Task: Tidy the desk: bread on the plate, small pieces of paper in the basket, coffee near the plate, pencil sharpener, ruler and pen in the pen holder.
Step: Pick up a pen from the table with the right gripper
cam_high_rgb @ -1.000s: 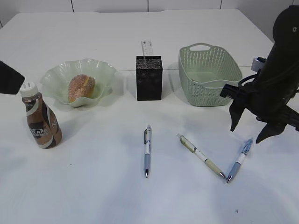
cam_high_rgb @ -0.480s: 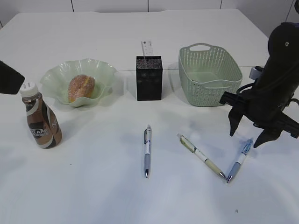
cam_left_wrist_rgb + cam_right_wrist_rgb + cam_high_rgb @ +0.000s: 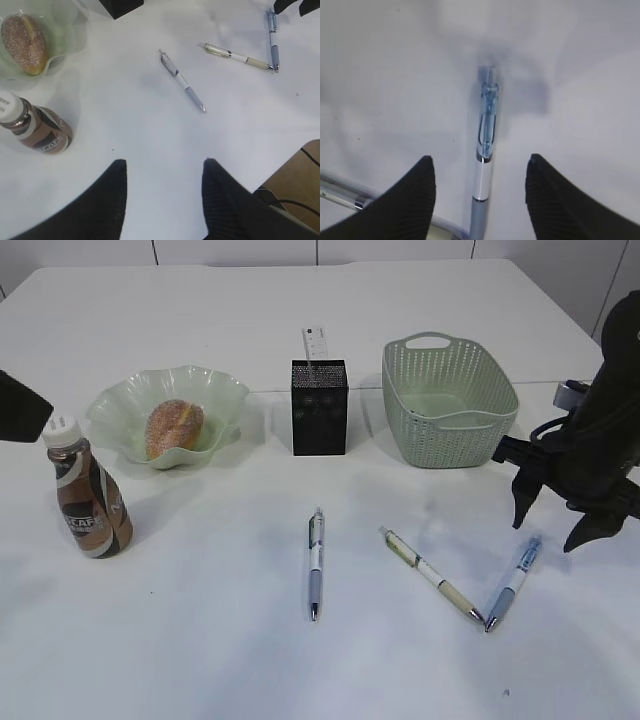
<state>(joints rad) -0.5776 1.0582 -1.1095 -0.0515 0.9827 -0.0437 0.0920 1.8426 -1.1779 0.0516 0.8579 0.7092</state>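
My right gripper (image 3: 548,534) is open and hovers just above a blue pen (image 3: 511,581), which lies between its fingers in the right wrist view (image 3: 484,165). A yellow pen (image 3: 432,574) and a blue-grey pen (image 3: 315,562) lie on the table. The black pen holder (image 3: 319,407) holds a ruler (image 3: 314,343). Bread (image 3: 174,427) sits on the green plate (image 3: 120,405). The coffee bottle (image 3: 88,502) stands left of the plate. My left gripper (image 3: 164,165) is open and empty above the table.
A green basket (image 3: 446,400) stands right of the pen holder. In the left wrist view the coffee bottle (image 3: 36,131), the bread (image 3: 25,42) and all three pens show, with the table's edge at lower right.
My right gripper has moved to the right and slightly lower, ending over the blue pen's upper end. The left arm has not moved.
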